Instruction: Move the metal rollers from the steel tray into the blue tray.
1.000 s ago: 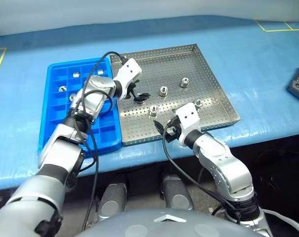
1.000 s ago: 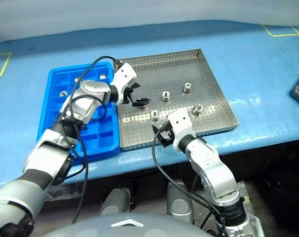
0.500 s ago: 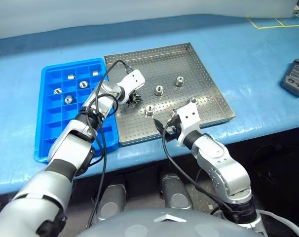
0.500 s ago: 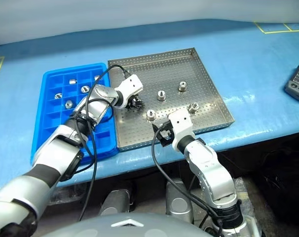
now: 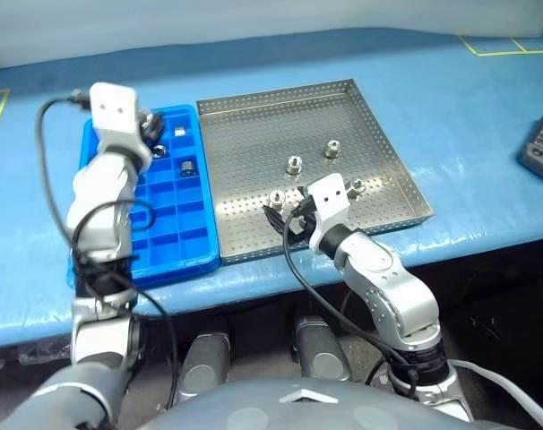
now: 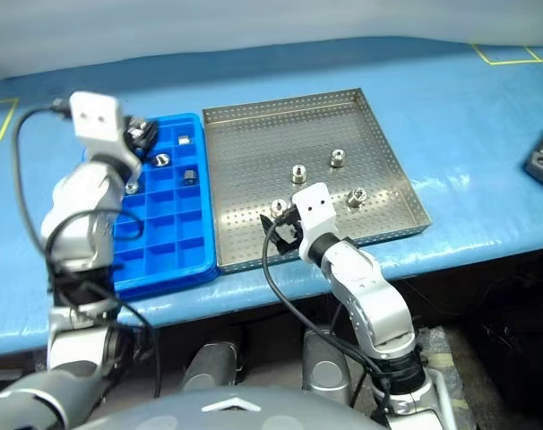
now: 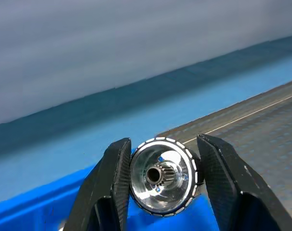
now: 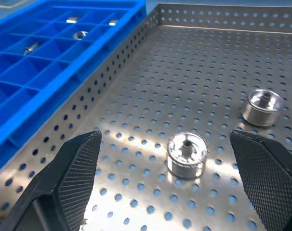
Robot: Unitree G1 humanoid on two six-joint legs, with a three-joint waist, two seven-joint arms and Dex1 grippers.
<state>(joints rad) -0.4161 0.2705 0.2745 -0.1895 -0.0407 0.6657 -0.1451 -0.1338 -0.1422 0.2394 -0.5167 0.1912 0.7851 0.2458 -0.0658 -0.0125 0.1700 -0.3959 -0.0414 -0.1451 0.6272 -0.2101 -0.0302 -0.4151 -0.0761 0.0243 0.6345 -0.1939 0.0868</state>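
Lifted away from the steel tray (image 5: 254,134), the left gripper (image 7: 161,175) now hangs over the blue tray's (image 5: 186,246) far end, its jaws pinching one metal roller (image 7: 161,179). Four metal rollers (image 5: 293,164) remain in the steel tray; several lie in the blue tray's far compartments. Near the steel tray's front rim, the right gripper (image 8: 167,159) holds its jaws spread and empty, short of one roller.

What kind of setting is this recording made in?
Probably a workshop or lab bench set up for parts sorting: a table with a blue cover carries a perforated steel tray of loose metal rollers beside a compartmented blue tray, with yellow tape marks.
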